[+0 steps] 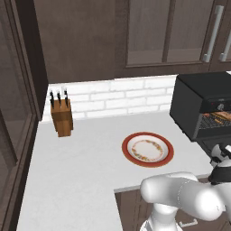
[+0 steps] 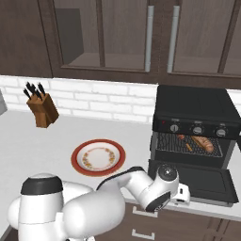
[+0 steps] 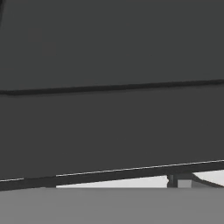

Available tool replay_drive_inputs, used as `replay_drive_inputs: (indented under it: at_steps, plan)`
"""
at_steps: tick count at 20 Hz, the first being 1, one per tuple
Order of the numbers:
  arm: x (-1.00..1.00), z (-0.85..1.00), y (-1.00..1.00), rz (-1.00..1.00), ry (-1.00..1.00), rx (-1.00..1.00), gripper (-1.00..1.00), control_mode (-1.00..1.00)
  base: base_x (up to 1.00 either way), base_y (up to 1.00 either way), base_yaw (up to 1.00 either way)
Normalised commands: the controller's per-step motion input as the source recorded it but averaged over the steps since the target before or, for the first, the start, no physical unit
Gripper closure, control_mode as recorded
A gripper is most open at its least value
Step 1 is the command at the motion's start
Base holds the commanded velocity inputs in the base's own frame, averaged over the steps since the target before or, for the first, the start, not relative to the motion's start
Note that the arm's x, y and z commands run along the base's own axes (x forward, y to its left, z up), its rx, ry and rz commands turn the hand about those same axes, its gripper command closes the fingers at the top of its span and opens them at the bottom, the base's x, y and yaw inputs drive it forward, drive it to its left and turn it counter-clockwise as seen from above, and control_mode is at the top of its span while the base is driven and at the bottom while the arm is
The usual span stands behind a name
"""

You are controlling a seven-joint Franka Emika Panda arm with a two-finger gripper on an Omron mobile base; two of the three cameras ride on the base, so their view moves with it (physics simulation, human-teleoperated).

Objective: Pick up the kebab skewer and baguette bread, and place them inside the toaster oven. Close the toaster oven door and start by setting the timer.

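The black toaster oven (image 2: 193, 106) stands at the right of the counter with its door (image 2: 202, 181) folded down flat. On the wire rack inside lie the golden baguette bread (image 2: 205, 142) and, left of it, the kebab skewer (image 2: 184, 140). Three silver dials (image 2: 197, 129) sit on the front strip; which one is the timer I cannot tell. My gripper (image 2: 183, 193) hangs low at the door's front left edge, open, with nothing in it. In the left base view the oven (image 1: 198, 101) and my hand (image 1: 223, 155) are at the right edge. Close up, the hand view faces the dark door panel (image 3: 109, 127).
A red-rimmed plate (image 2: 98, 157) lies bare on the white counter left of the oven. A wooden knife block (image 2: 43, 111) stands by the white brick backsplash. Dark cabinets hang above, and the counter's front edge (image 1: 131, 187) runs just below the plate.
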Motion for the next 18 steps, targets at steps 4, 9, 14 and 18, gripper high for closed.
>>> replay_drive_inputs:
  at_steps: [4, 9, 14, 18]
  plan:
    - [0.33, 0.14, 0.00, 0.00, -0.15, 0.00, -1.00, -1.00, 0.00, 0.00, 0.00]
    - [0.46, 0.41, 0.05, 0.00, -0.18, 0.00, -1.00, -1.00, 0.00, 0.00, 0.00]
    - [0.60, 0.60, 0.10, 0.00, -0.15, 0.00, -1.00, -1.00, 0.00, 0.00, 0.00]
    - [0.73, 0.81, 0.07, 0.00, -0.15, 0.00, -1.00, -1.00, 0.00, 0.00, 0.00]
